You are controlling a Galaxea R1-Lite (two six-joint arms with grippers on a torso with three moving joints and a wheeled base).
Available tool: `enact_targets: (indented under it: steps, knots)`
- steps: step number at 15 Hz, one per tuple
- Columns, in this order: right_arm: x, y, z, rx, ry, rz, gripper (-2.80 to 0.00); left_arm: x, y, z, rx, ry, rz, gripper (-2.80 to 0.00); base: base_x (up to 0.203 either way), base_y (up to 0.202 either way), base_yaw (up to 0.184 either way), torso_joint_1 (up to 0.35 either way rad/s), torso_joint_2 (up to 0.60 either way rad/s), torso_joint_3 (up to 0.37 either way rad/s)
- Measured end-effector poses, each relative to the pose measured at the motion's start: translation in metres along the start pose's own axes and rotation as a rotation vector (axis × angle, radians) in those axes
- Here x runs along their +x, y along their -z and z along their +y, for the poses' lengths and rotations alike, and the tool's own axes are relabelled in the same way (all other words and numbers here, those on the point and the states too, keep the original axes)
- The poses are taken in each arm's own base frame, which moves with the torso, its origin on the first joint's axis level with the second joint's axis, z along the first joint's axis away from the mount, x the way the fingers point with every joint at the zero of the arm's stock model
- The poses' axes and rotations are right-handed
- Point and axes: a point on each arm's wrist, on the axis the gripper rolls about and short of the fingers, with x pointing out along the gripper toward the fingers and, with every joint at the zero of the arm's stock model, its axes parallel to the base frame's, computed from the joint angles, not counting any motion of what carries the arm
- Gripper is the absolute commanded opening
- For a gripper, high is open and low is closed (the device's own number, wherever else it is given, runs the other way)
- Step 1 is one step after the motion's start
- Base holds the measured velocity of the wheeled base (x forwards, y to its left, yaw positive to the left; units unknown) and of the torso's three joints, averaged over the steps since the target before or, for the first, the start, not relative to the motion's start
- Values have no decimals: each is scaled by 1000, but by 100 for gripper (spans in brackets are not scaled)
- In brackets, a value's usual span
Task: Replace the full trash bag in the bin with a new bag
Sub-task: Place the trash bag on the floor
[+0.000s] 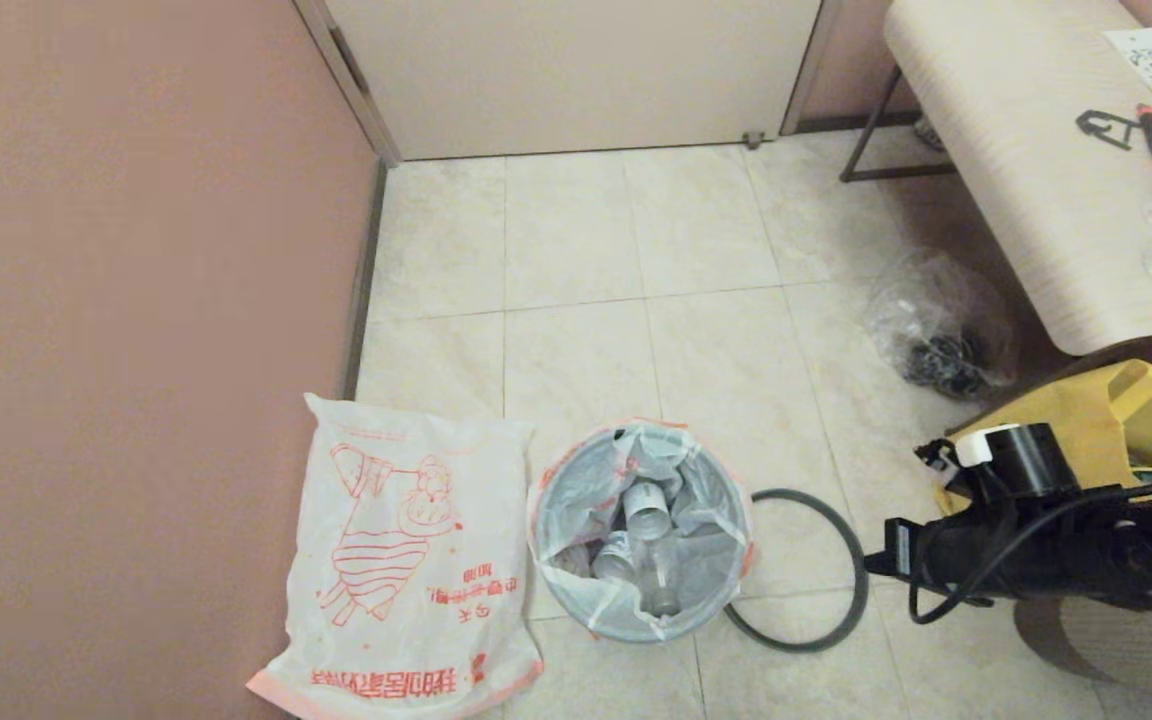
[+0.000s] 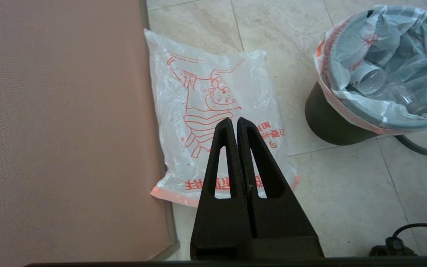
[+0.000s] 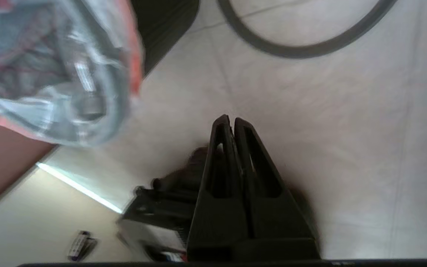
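The bin (image 2: 328, 124) stands on the tiled floor, a small black pail lined with the full trash bag (image 1: 576, 500), whose pink-orange rim folds over its edge. Clear bottles (image 1: 648, 508) fill the bag. The bin's dark-grey ring (image 1: 804, 572) lies flat on the floor against the bin's right side. To the bin's left, by the wall, the new bag (image 1: 406, 570) with its red cartoon lies flat. My left gripper (image 2: 234, 120) hangs shut and empty above the new bag. Low over bare floor right of the ring, my right gripper (image 3: 232, 118) is shut and empty.
A pink wall (image 1: 136, 250) runs along the left and a closed door (image 1: 576, 70) is at the back. A clear bag of dark items (image 1: 941, 335), a yellow tote (image 1: 1106, 420) and a pale bench (image 1: 1016, 150) stand on the right.
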Motion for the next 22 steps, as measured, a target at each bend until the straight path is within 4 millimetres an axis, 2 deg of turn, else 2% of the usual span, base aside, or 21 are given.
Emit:
enact_targets:
  steps: [3,7,16,22]
  knots:
    - [2,9,18,90,2,7,-280,0,0,0,0,0,0,-280,0,0,0,0,0,0]
    - [13,20,32,89,23,6,-280,0,0,0,0,0,0,-280,0,0,0,0,0,0]
    - [10,26,37,85,18,14,-280,0,0,0,0,0,0,-280,0,0,0,0,0,0]
    - [5,23,41,73,11,-12,-280,0,0,0,0,0,0,-280,0,0,0,0,0,0]
